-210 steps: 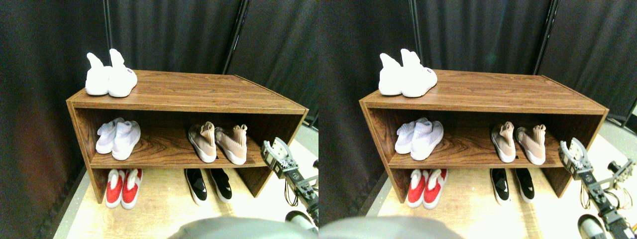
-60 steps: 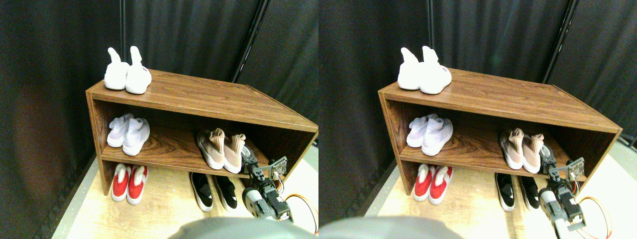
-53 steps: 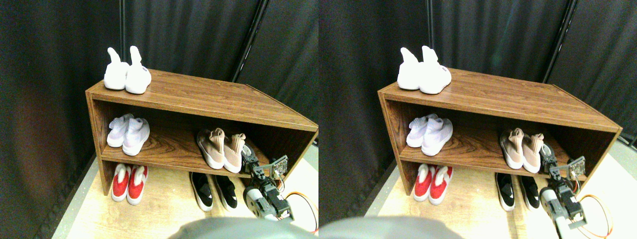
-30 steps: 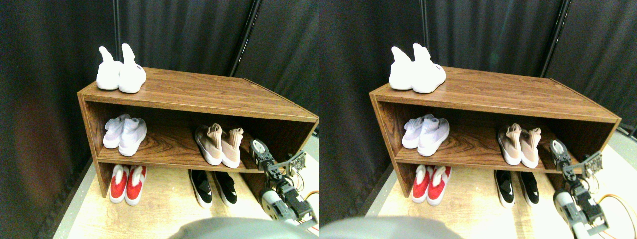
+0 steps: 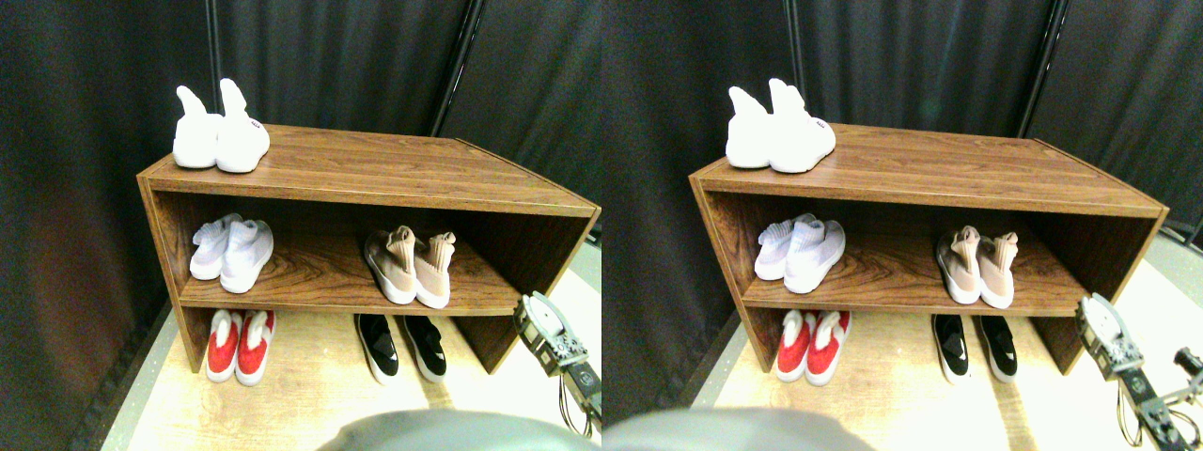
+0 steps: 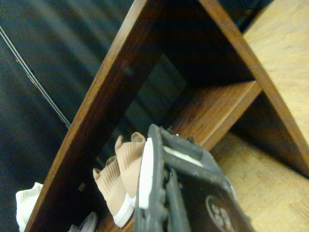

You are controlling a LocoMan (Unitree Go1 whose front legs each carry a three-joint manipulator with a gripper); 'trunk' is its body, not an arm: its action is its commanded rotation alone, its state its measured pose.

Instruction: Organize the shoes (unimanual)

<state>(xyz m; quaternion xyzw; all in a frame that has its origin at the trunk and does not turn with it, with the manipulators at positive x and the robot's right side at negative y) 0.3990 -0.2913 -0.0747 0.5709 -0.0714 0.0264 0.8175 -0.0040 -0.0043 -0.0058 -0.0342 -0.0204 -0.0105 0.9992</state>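
On the middle shelf of the dark wood-grain two-tier shoe rack (image 5: 357, 169), right of centre, sits the beige-tan knit sock-style pair w/ white soles (image 5: 410, 265), side by side and touching, toes toward the front edge, cuffs upright. Same shelf, far left: a pale lilac-white knit pair (image 5: 231, 252), also touching each other, well apart from the tan pair. Under the shelf on the light wood-plank floor (image 5: 301, 395): the black knit pair w/ white soles (image 5: 401, 345), roughly below the tan pair, small gap between the two shoes; to the left a red-and-white pair (image 5: 240, 344), close together. Top of rack, left front corner: an all-white high-cuff pair (image 5: 219, 136), cuffs pointing up. Dark curtain (image 5: 357, 56) behind it all.

Right gripper (image 5: 543, 329) hangs outside the rack, in front of its right side panel, at about the height of the lower opening, touching no shoe and holding nothing in either view. Whether its jaws are apart or closed: can't tell; wrist view shows only the dark jaw frame, w/ the tan pair (image 6: 120, 186) and the rack's shelf edge (image 6: 217, 113) beyond it. Arm runs down to lower right w/ loose cables.
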